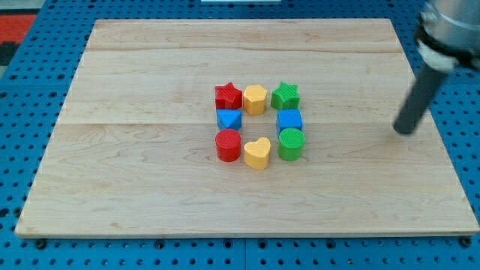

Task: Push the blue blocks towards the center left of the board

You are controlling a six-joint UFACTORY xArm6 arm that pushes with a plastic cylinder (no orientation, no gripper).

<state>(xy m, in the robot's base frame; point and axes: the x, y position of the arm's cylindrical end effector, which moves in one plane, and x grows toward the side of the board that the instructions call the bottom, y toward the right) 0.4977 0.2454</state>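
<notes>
My tip (406, 132) is a bare rod end with no fingers to part or close, and it touches nothing. It stands near the board's (150, 187) right edge, about mid-height, well apart from every block.

Outward from it, toward the board's centre, sits a tight ring of blocks. The blue cube (289, 120) is on the ring's right side, between the green star (285, 96) and the green cylinder (291, 144). The blue triangular block (229, 118) is on the ring's left side, between the red star (228, 96) and the red cylinder (228, 145). The yellow hexagon (255, 98) and yellow heart (257, 152) close the top and bottom.

The risk, as I judge it: a leftward push on the cube could clip its green neighbours and drag them along.
</notes>
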